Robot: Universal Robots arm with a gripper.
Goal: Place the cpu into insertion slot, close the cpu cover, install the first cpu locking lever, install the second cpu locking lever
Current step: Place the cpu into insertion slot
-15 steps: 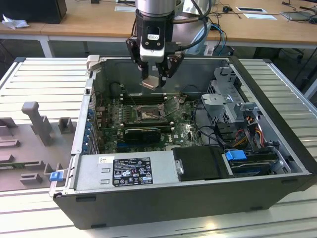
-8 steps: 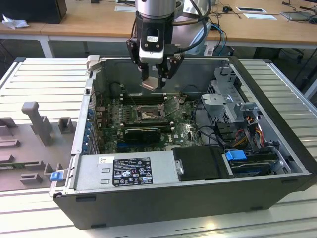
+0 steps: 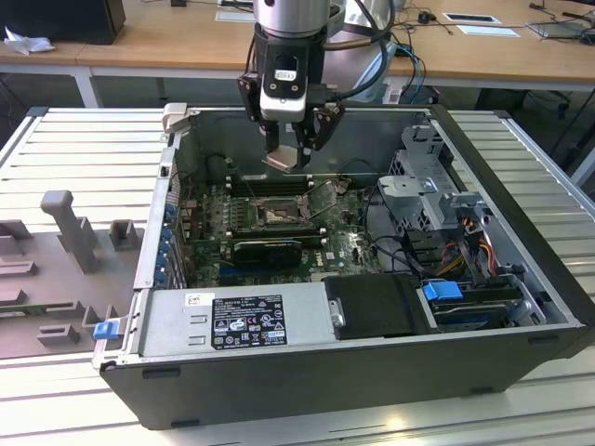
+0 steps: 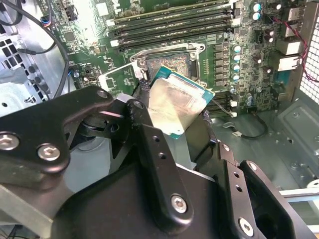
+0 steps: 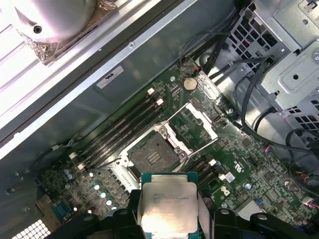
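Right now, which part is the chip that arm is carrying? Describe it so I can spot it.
Find the open computer case, then the gripper hanging over its green motherboard. Clamped in it is the cpu: a small flat square with a pale silver top, the one part held off the board.

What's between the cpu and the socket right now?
Nothing, just open air: in the first wrist view the cpu hangs above the empty socket, with the cpu cover standing open.
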